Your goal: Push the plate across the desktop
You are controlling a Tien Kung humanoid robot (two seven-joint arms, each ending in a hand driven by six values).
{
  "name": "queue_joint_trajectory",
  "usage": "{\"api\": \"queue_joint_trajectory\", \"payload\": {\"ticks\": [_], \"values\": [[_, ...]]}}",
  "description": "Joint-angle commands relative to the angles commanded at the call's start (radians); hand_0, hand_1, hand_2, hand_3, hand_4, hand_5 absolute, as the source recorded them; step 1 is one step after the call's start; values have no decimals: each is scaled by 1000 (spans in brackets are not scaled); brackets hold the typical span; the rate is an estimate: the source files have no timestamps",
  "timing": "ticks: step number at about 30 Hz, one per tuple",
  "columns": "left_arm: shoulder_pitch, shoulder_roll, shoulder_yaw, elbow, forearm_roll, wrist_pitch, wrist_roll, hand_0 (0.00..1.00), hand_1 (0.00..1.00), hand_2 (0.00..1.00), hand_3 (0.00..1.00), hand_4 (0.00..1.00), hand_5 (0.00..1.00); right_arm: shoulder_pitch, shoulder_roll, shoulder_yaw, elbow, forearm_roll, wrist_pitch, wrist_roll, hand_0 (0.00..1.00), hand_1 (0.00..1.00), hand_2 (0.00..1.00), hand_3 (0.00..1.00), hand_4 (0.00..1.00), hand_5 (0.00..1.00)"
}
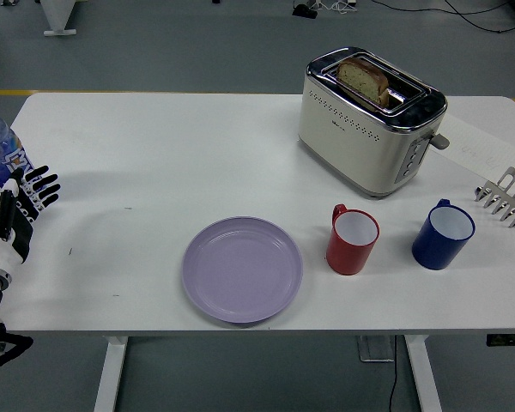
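Lilac plate (242,269) is seen near the front edge of the white counter (197,146), roughly centre, flat and untouched. Left hand (21,209) is held at the far left edge of the counter, fingers (43,184) spread and extended, nothing gripped; it is well apart from the plate, just beside a bottle (0,154). Right hand is not seen. A red mug (352,240) is parked near the plate's right rim, a blue mug (442,234) further right, a toaster (369,120) with bread behind them, a metal rack (504,198) at the right edge. Push is judged not yet started. For a clean push, the hand should be brought in low, with fingertips or palm edge set against the plate's left rim at about rim height, so force goes through the plate's centre and no spin is induced. A push straight right would likely be blocked by the red mug, so a line away from the front edge toward the open middle of the counter is judged safer. Contact should be made gently before force is added; a glazed plate on a smooth top is expected to slide easily and overshoot. Downward pressure on the rim should be avoided, or tipping is risked. The bottle should be cleared on the way out.
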Motion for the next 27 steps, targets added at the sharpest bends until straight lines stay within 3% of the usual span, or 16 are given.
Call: {"api": "queue_joint_trajectory", "payload": {"ticks": [27], "values": [[0, 3, -45, 25, -40, 11, -11, 760, 738, 718, 722, 550, 998, 6, -2, -3, -2, 8, 0, 3, 551, 451, 570, 580, 299, 470]]}}
